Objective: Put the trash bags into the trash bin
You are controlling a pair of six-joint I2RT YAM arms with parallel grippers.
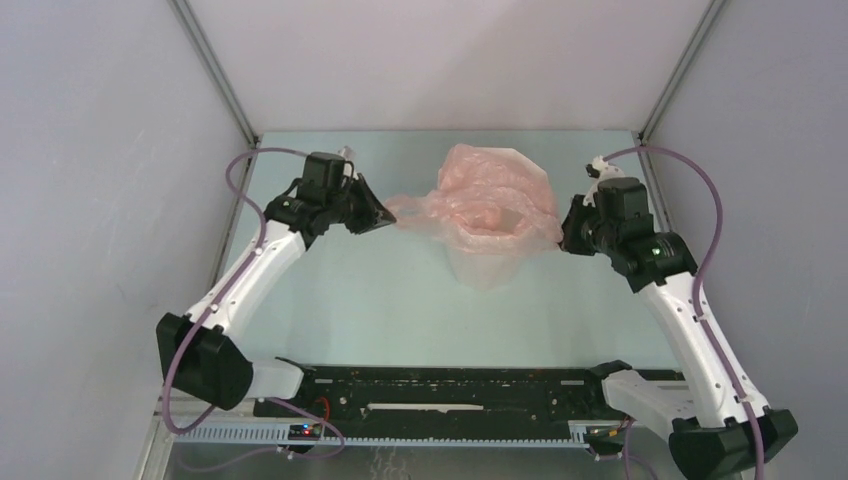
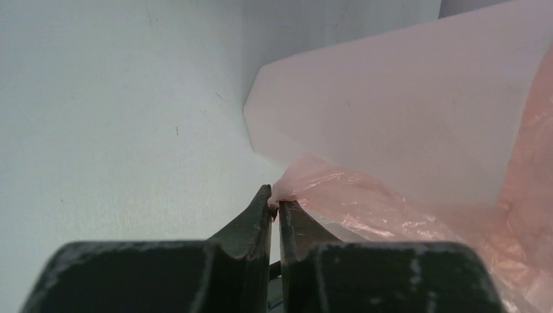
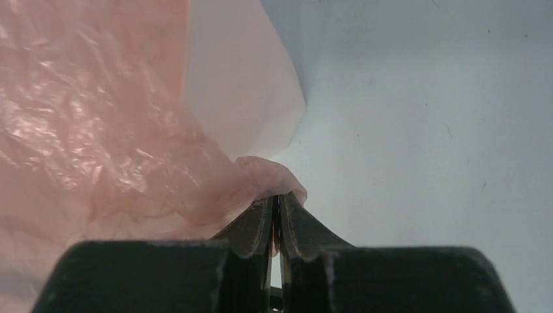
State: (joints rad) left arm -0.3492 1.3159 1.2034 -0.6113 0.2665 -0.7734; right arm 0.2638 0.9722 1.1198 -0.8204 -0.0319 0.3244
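Pale table (image 1: 330,300) bears the trash bin (image 1: 487,268) at its middle. Left of the bin the left gripper (image 1: 390,215) pinches an edge of the trash bag (image 1: 490,185), and right of it the right gripper (image 1: 561,238) does likewise. Film drapes over the rim, heaped behind.

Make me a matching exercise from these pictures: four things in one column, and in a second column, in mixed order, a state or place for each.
Column one
1. left pincer
2. right pincer
3. trash bag
4. trash bin

Column two
A. translucent white, upright, rim under pink film
B. shut on the bag's right edge
C. pale pink, wrinkled, draped over the bin
D. shut on the bag's left edge

Pairs: 1-D, 2-B, 3-C, 4-A
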